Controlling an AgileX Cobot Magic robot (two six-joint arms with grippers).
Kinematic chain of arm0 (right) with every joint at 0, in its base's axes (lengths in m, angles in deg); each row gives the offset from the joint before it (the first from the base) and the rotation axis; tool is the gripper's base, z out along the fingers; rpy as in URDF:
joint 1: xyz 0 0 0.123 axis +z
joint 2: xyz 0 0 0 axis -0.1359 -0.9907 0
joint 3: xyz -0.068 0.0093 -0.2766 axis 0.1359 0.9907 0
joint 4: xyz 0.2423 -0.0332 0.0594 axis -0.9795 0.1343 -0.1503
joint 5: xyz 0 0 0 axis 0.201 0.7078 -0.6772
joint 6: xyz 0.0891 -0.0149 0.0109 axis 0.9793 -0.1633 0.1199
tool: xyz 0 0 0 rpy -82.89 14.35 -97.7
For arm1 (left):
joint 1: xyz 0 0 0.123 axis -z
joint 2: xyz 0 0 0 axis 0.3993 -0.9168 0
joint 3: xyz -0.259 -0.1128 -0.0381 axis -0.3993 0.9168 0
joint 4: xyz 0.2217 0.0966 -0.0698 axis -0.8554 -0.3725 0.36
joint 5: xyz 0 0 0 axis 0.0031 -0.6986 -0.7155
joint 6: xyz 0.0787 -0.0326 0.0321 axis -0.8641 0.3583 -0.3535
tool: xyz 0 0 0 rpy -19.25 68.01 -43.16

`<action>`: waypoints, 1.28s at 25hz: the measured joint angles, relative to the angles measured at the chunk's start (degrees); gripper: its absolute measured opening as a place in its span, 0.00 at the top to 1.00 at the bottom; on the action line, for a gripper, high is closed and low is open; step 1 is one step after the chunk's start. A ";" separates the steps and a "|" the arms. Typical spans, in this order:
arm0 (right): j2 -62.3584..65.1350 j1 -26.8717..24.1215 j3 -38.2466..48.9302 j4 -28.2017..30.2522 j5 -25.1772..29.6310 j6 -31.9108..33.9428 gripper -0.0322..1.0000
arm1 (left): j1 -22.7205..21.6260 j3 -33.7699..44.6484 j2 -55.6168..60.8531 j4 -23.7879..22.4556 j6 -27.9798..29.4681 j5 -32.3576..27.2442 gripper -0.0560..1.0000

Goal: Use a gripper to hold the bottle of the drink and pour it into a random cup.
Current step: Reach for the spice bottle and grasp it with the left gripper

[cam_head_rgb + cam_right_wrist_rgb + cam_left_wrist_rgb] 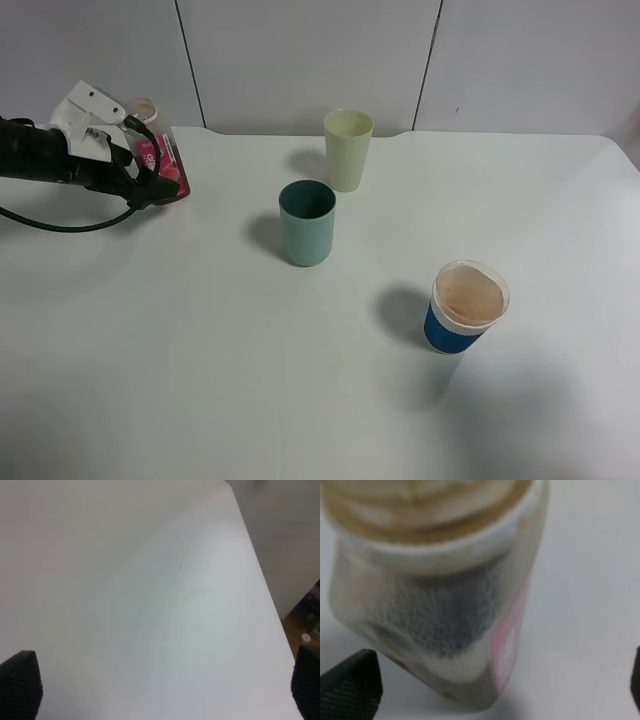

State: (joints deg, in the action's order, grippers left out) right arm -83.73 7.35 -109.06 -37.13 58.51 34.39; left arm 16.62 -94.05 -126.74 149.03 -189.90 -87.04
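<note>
A white tabletop [200,380] is seen from above. Near its far left corner the bottle [160,150] is found, small and clear, with a bright pink label. The left gripper [150,182] is placed around it from the left edge, its jaws spread wide. In the left wrist view the bottle [445,605] is seen between the black fingertips [350,685] (blurred, very close to the lens), with white table showing between it and one tip, so it is not clamped. The pale yellow-green cup [348,150] is set by the far edge, about midway along, well apart from the bottle. A teal tumbler [307,222] is placed near it, toward the middle, and a white-rimmed blue cup [468,307] toward the right edge. The right gripper [162,687] is shown over the table beside an edge, jaws spread wide, holding nothing
</note>
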 joint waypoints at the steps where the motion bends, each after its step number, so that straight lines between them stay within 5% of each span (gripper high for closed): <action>1: 0.00 0.00 0.00 0.00 0.00 0.00 0.01 | -0.30 -0.02 -0.41 0.02 -0.16 -0.35 0.02; 18: 0.00 0.00 0.00 0.00 0.00 0.00 0.01 | -3.16 -4.27 -8.29 0.38 -2.51 -11.89 0.02; 26: 0.00 0.00 0.00 0.00 0.00 0.00 0.01 | -3.17 -5.89 -10.28 0.44 -3.03 -12.82 0.03; 32: 0.00 0.00 0.00 0.00 0.00 0.00 0.01 | -3.22 -6.18 -10.28 0.50 -3.92 -13.60 0.30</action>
State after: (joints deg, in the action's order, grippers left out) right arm -83.73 7.35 -109.06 -37.13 58.51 34.39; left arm 13.40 -100.23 -137.01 149.52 -193.82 -100.64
